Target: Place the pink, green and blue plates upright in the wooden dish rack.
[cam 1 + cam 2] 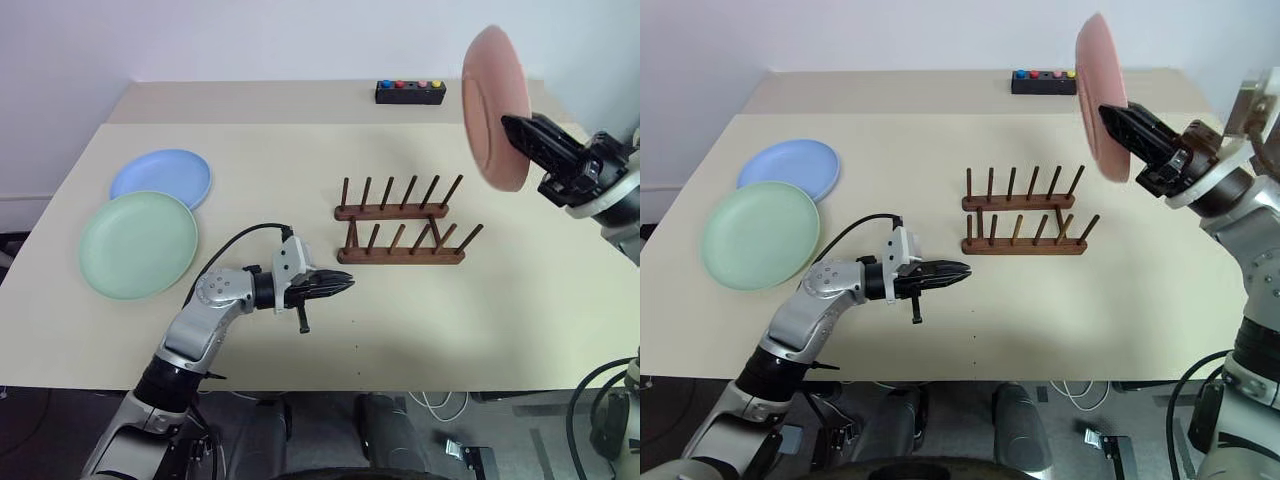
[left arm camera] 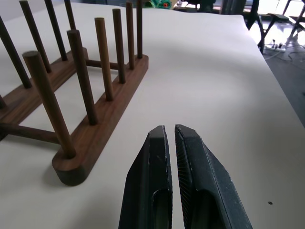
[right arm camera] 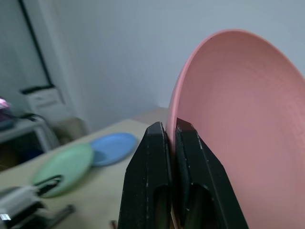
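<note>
Where pegs stand — three plates (image 1: 497,105), one rack (image 1: 402,232).

Dark wooden peg rack (image 1: 402,228) slots all empty, open from above; left gripper (image 1: 345,285) hovers just beside its left end; bare beige table (image 1: 520,310) right of rack

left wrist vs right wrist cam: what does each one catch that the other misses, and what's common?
Left wrist view: the wooden dish rack with its upright pegs, close ahead of the shut left gripper, on bare table.

Right wrist view: the right gripper shut on the rim of the pink plate, held on edge, with the green plate and blue plate lying flat beyond.

Shared: the beige tabletop.
</note>
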`<state>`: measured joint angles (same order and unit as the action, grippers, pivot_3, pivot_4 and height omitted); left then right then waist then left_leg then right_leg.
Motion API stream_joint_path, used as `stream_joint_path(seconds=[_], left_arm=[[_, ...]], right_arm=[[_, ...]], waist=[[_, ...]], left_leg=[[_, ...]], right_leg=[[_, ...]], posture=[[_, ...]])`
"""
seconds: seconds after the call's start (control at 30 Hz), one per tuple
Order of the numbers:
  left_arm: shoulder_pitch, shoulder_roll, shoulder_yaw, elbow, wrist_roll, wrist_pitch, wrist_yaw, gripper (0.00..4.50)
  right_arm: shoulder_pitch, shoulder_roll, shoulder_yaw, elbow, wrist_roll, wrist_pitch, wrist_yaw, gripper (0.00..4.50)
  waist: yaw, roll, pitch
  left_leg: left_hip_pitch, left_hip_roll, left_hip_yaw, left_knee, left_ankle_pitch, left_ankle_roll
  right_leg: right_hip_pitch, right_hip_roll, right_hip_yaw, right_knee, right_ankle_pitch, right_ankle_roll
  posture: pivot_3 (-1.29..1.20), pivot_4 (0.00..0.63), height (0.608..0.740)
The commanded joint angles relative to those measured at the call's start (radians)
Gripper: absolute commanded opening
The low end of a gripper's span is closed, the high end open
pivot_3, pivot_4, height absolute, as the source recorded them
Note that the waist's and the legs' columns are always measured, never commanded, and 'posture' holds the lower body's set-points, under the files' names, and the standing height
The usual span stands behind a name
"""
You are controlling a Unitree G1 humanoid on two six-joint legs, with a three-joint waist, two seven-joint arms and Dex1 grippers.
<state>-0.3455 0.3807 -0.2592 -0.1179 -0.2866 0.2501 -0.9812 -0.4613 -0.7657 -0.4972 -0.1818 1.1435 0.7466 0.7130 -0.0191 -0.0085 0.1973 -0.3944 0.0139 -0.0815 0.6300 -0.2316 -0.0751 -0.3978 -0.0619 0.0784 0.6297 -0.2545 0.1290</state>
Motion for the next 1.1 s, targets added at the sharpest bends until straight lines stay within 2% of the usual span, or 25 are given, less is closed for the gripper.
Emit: stream_joint_path(seconds=[0.03,0.23,1.1], left_arm=[[0.005,-0.002,0.01,-0.015,-0.007,-0.024,0.002,0.26],[0.006,-0.006,0.006,-0.009,-0.007,-0.033,-0.001,0.26],[0.002,-0.005,0.024,-0.027,-0.028,-0.025,0.006,0.26]], right_arm=[[-0.011,0.004,-0.06,-0.01,0.14,0.059,-0.019,0.01],[-0.003,0.016,-0.086,0.048,0.264,0.127,-0.081,0.01],[0.022,0.061,-0.086,0.133,0.264,0.129,-0.146,0.01]], waist=[[0.001,0.0,0.0],[0.001,0.0,0.0],[0.0,0.0,0.0]], left_leg=[[0.0,0.0,0.0,0.0,0.0,0.0],[0.0,0.0,0.0,0.0,0.0,0.0],[-0.003,0.0,0.0,0.0,0.0,0.0]], right_leg=[[0.0,0.0,0.0,0.0,0.0,0.0],[0.0,0.0,0.0,0.0,0.0,0.0],[-0.003,0.0,0.0,0.0,0.0,0.0]], posture=[[0.0,0.15,0.73],[0.0,0.15,0.73],[0.0,0.15,0.73]])
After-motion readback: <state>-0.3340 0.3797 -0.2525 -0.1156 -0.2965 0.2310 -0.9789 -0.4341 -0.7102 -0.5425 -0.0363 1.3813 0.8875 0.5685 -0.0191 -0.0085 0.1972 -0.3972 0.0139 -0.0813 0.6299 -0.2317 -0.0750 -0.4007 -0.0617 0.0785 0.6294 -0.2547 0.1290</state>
